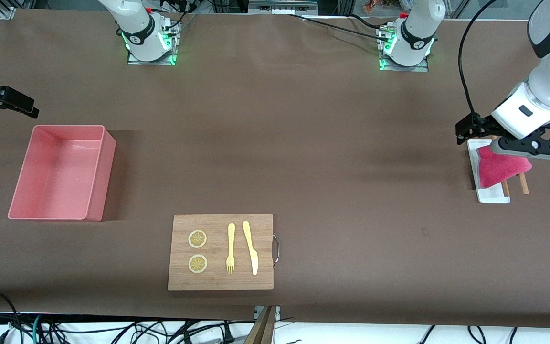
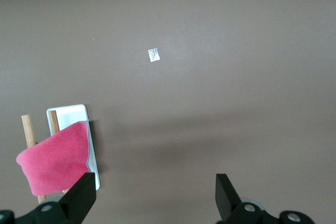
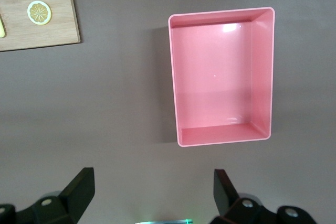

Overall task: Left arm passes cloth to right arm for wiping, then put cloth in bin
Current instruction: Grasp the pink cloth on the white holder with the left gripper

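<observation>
The magenta-red cloth [image 1: 502,168] lies draped over two wooden sticks [image 1: 523,184] on a small white tray [image 1: 492,195] at the left arm's end of the table. My left gripper [image 1: 532,149] hovers high above the cloth, open and empty. In the left wrist view the cloth [image 2: 55,158] sits beside one black finger [image 2: 81,195], not between the jaws of my left gripper [image 2: 156,198]. My right gripper [image 1: 7,101] is open and empty, up over the table at the right arm's end beside the pink bin [image 1: 100,177]. The bin [image 3: 262,72] is empty.
A wooden cutting board [image 1: 217,224] lies near the front camera with two lemon slices [image 1: 197,239], a yellow fork [image 1: 230,248] and a yellow knife [image 1: 251,246] on it. A small white scrap [image 2: 154,55] lies on the brown table.
</observation>
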Controlling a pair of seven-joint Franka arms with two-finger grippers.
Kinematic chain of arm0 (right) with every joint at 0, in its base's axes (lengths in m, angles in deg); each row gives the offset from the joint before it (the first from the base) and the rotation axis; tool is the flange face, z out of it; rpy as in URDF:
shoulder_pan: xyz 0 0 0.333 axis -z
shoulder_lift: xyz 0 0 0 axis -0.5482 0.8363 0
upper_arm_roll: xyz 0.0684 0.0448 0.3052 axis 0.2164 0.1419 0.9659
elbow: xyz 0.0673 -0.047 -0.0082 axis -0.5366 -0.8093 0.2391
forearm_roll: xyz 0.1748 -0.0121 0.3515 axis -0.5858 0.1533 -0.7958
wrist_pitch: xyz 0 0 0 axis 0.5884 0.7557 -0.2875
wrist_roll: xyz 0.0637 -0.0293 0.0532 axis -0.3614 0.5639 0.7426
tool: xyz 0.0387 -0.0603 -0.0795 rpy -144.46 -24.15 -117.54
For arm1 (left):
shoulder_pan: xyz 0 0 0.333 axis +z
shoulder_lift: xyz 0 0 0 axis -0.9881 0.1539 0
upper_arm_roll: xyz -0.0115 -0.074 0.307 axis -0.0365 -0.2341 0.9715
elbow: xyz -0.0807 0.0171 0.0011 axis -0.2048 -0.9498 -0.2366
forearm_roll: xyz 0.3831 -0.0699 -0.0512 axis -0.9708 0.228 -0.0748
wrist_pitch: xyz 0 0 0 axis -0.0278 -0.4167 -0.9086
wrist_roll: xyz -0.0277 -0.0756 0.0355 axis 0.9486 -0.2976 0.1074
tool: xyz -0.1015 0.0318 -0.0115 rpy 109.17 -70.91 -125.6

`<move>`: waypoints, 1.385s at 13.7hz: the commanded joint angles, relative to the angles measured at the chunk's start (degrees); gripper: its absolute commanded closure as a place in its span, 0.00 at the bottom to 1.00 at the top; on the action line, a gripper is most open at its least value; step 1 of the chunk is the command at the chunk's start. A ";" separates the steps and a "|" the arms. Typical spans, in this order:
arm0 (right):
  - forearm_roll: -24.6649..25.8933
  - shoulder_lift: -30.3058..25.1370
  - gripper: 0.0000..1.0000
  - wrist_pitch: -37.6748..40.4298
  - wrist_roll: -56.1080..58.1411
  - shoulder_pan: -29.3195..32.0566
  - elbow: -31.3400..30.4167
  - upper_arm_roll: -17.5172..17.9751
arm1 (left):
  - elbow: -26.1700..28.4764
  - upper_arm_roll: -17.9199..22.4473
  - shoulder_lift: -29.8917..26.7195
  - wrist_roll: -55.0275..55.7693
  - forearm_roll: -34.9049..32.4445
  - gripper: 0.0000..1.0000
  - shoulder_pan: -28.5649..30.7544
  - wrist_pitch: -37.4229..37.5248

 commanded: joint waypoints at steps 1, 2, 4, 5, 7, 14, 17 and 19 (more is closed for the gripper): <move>0.61 0.75 0.00 0.46 1.10 0.21 1.59 0.00 | -3.49 0.66 2.03 0.35 0.80 0.00 -0.68 0.99; 0.61 0.75 0.00 0.46 1.10 0.21 1.59 0.00 | -3.58 0.66 2.03 0.44 0.80 0.00 -0.68 1.00; 0.61 0.75 0.00 0.46 1.10 0.21 1.59 0.00 | -3.49 0.66 2.12 0.44 0.27 0.00 -0.77 1.08; 0.61 0.75 0.00 0.46 1.10 0.29 1.59 0.00 | -3.49 0.75 2.12 0.44 0.27 0.00 -0.86 1.34; 0.61 0.83 0.00 0.19 1.01 0.29 1.59 0.00 | -3.40 0.75 2.12 0.35 0.27 0.00 -0.77 1.61; 0.61 0.75 0.00 0.10 1.10 0.29 1.59 0.00 | -3.40 0.66 2.12 0.26 0.18 0.00 -0.86 2.58; 0.61 0.75 0.00 0.19 1.10 0.29 1.59 0.00 | -3.40 0.66 2.12 0.09 0.18 0.00 -0.86 3.02; 0.61 0.83 0.00 0.10 1.10 0.29 1.59 0.00 | -3.40 0.66 2.12 0.09 0.18 0.00 -0.77 3.19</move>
